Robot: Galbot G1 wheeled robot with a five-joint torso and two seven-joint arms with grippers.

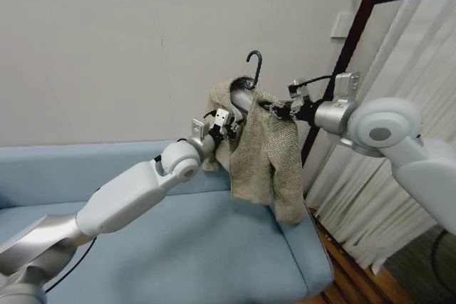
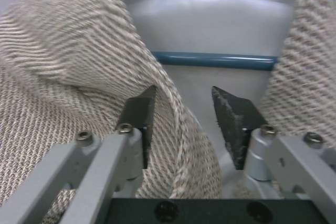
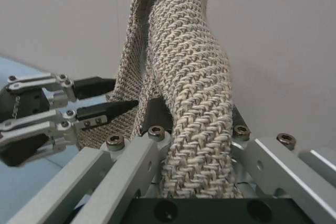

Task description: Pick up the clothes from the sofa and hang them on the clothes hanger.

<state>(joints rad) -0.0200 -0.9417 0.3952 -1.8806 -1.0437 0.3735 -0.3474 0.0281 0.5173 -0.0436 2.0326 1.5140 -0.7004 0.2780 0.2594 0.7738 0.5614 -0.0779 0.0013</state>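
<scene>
Beige knit sweater (image 1: pixel 262 154) hanging in mid-air above the blue sofa (image 1: pixel 178 247), draped over a blue hanger (image 2: pixel 215 60) w/ its hook (image 1: pixel 254 62) poking up on top. Dark clothes rack (image 1: pixel 356 33) standing on the robot's right, apart from the hook.

Right hand (image 3: pixel 197 124) clamping a thick fold of knit at one shoulder — fingers closed on it. Left hand (image 2: pixel 184 124) sitting at the other shoulder, fingers apart, a knit edge running between them, not pinched.

Judging: sweater is being settled on the hanger, approx. midway thru the task. To do it well — R holding firm, L opening and letting go of the fabric edge, then easing the knit down evenly, leaving the hook upright & free for the rail.
</scene>
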